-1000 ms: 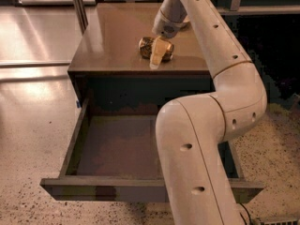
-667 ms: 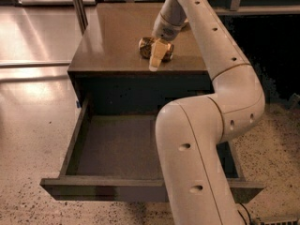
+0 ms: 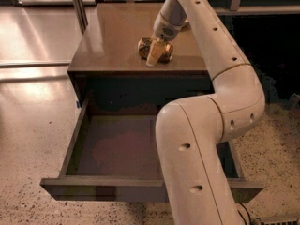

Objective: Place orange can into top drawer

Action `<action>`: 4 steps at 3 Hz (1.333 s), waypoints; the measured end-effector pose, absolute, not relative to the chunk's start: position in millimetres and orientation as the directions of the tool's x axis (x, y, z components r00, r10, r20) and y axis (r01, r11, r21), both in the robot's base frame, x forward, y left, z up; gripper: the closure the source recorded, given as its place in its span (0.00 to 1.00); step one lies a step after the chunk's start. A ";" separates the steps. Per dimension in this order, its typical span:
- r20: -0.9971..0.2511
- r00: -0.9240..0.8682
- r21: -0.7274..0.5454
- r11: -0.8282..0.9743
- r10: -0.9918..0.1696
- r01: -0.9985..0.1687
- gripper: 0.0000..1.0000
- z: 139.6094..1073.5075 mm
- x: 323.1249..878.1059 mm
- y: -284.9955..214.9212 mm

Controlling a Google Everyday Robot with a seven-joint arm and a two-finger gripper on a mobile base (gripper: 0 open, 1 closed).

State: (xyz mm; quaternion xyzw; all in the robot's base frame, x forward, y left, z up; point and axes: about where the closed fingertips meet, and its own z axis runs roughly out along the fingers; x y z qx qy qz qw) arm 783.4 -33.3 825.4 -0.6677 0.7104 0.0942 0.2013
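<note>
Note the orange can [image 3: 143, 48] lying on the surface [image 3: 115, 36] above the pulled-out top drawer [image 3: 103, 191]. The pincer [image 3: 157, 55] sits at the can, also above the drawer; you cannot tell whether it grips

office-like room: speckled floor [image 3: 33, 139], cabinet [image 3: 117, 41], tool [image 3: 156, 55] atop

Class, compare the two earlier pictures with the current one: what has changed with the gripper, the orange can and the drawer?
The gripper has partly closed. The gripper stays down at the orange can on the cabinet top, near its front edge. The can has not been lifted or shifted. The top drawer stays pulled open below, with no can inside.
</note>
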 end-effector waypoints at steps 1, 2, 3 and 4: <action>-0.412 -0.027 -0.135 0.091 -0.911 -0.987 0.65 825.5 783.4 -33.3; -0.413 0.023 -0.231 0.080 -0.911 -0.970 0.89 854.2 791.6 -37.1; -0.378 0.099 -0.351 0.044 -0.920 -0.935 1.00 902.7 783.9 -50.9; -0.402 0.224 -0.503 0.009 -0.888 -0.864 1.00 968.1 756.5 -60.7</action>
